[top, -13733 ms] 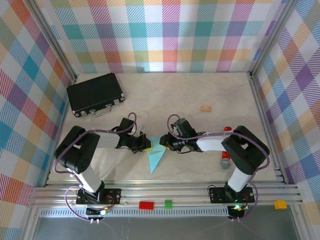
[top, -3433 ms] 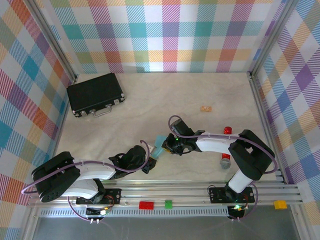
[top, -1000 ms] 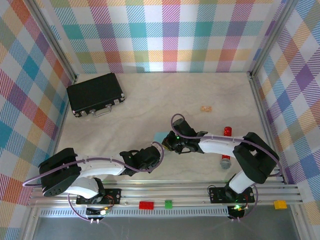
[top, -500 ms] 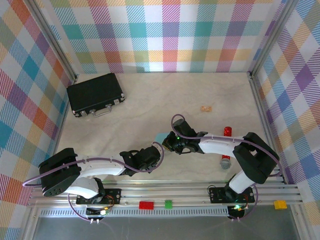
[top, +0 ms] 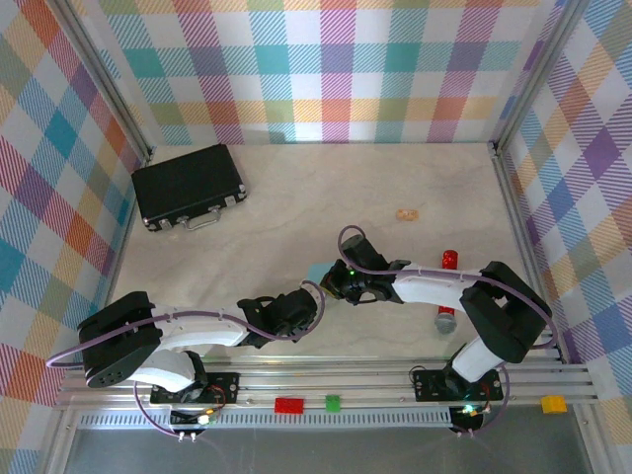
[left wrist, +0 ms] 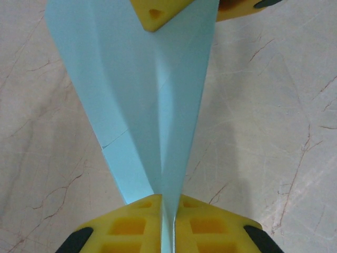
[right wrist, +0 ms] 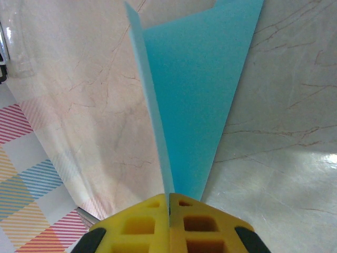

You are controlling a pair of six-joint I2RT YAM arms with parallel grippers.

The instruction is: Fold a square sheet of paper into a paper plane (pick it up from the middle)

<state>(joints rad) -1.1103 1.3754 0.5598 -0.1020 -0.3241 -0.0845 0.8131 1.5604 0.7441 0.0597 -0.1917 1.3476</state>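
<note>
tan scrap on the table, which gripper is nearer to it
Right. In the top view the right gripper is below and left of the tan scrap; the left gripper lies farther off the same way, beyond the paper plane the right one pinches.

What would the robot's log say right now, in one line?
left pincer: slightly open around paper plane | right pincer: shut on its other end | paper plane: creased, spanning both pincers
</note>
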